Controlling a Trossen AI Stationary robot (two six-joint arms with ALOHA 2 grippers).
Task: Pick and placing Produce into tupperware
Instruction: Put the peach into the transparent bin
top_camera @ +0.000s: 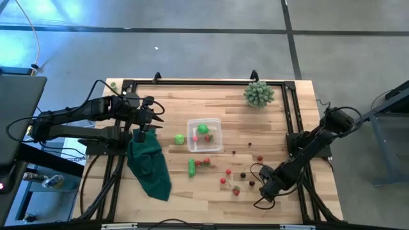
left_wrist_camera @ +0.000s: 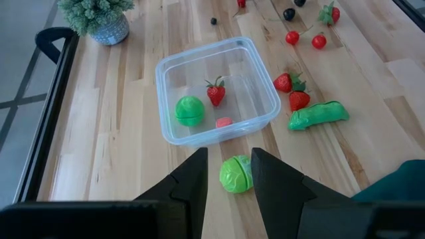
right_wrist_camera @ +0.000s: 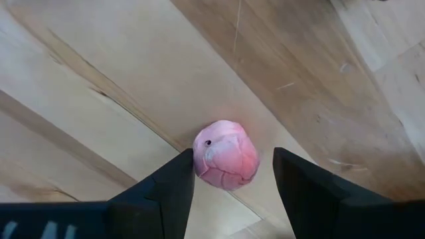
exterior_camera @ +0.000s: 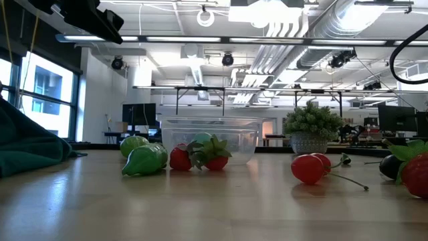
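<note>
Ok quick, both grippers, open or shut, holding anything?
Left gripper: open above the green ball, holding nothing.
Right gripper: open around the pink fruit on the table, not clamped.

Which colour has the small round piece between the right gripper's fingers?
Pink; the right wrist view shows it best.

The left gripper (left_wrist_camera: 228, 174) hangs with fingers parted above a green cabbage (left_wrist_camera: 236, 174), just beside the tupperware (left_wrist_camera: 174, 65) holding a strawberry (left_wrist_camera: 215, 92).

The dark green cloth (left_wrist_camera: 398, 182) and a strawberry (exterior_camera: 418, 175) are cut off by picture edges.
</note>
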